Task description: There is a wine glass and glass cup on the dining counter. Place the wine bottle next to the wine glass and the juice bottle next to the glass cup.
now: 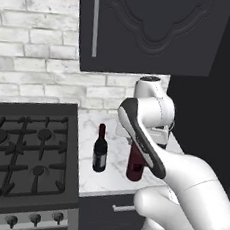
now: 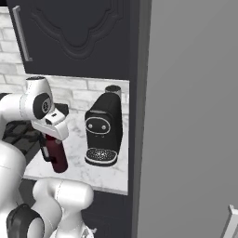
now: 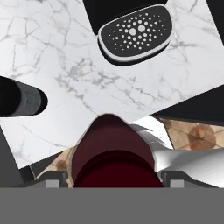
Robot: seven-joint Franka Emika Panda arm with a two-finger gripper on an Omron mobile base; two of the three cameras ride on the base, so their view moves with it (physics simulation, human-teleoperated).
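Jaws [image 3: 114,179] are seen clamped on the juice bottle [image 3: 114,157], one dark fingertip pressed to each side of its maroon body at the lower edge of the hand view. In the left base view the juice bottle [image 1: 135,165] is shown upright on the small marble table [image 1: 111,179], its top half hidden behind the white arm; whether its base touches the slab cannot be told. The wine bottle [image 1: 100,150] is pictured standing just beside it, at 9 o'clock, close to the black stove [image 1: 27,153] with its grates and row of knobs. From the right base camera the juice bottle [image 2: 56,155] is caught directly under the white hand, with the black coffee machine [image 2: 104,130] at 3 o'clock, set apart from it on the same table [image 2: 93,174]. Looking down along the hand, the machine's round perforated drip tray [image 3: 135,33] is seen at 12 o'clock and the wine bottle [image 3: 22,101] at 9 o'clock, only its dark lower body and base in frame. A dark wall cabinet [image 1: 151,30] is hung above the table against the white brick wall [image 1: 33,48].
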